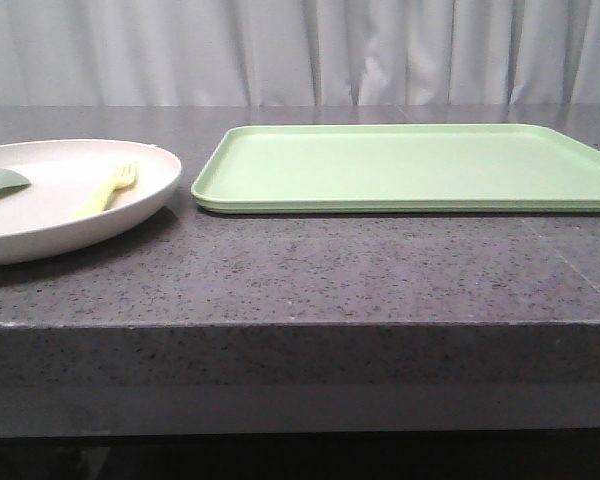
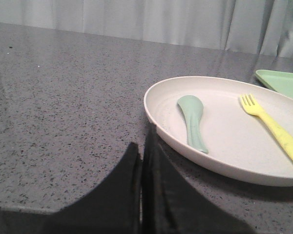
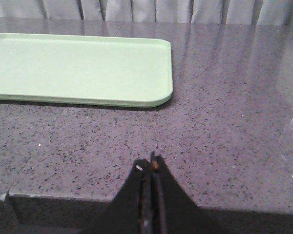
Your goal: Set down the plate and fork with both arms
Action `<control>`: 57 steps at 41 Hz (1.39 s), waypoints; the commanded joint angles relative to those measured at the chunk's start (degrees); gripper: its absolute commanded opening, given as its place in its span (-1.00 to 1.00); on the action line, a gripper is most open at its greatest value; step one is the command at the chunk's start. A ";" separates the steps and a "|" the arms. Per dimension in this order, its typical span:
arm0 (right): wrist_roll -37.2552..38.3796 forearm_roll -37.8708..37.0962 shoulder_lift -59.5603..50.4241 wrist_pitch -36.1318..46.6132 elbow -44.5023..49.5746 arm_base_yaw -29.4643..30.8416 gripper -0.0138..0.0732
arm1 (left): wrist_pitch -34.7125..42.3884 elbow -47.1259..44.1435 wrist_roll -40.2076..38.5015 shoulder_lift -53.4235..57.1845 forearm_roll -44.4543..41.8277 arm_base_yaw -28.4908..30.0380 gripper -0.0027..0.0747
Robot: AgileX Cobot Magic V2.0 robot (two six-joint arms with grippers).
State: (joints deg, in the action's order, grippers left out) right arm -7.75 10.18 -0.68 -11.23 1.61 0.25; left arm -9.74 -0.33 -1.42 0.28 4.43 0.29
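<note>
The plate [image 1: 130, 205] is sitting at the worktop's left edge, carrying the fork [image 1: 108, 189] and what looks like a spoon [image 2: 193, 121]. Both grippers, left [image 2: 142, 146] and right [image 3: 150, 168], are hanging pressed closed, gripping nothing.

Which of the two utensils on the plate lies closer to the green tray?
The pale-yellow fork. It lies on the tray-side half of the plate, while the grey-green spoon lies on the half away from the green tray.

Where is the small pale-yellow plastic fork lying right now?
In the front view, the pale-yellow plastic fork lies inside the cream round plate at table left, beside a grey-green spoon, left of the light-green rectangular tray.
</note>
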 commanded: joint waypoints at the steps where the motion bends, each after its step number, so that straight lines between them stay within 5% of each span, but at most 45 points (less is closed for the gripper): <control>1: -0.01 -0.34 -1.01 4.29 -0.24 0.01 -0.84 | 4.89 -0.19 -0.07 1.19 0.15 0.02 -0.98; 16: -0.01 -0.34 -1.01 4.29 -0.24 0.01 -0.84 | 5.37 -0.19 -0.07 1.19 0.15 0.02 -0.98; 40: -0.01 2.06 -1.01 6.96 -0.92 0.01 -0.84 | 19.86 0.05 -0.07 1.19 0.62 0.02 -0.98; 57: -0.01 2.01 5.92 -2.85 -18.71 0.01 -0.82 | 12.24 13.51 -0.07 -6.41 2.15 0.02 -0.98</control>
State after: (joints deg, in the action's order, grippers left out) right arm -7.75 11.81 1.01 -16.38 -11.15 0.25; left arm 0.49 7.79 -1.42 -2.03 6.78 0.29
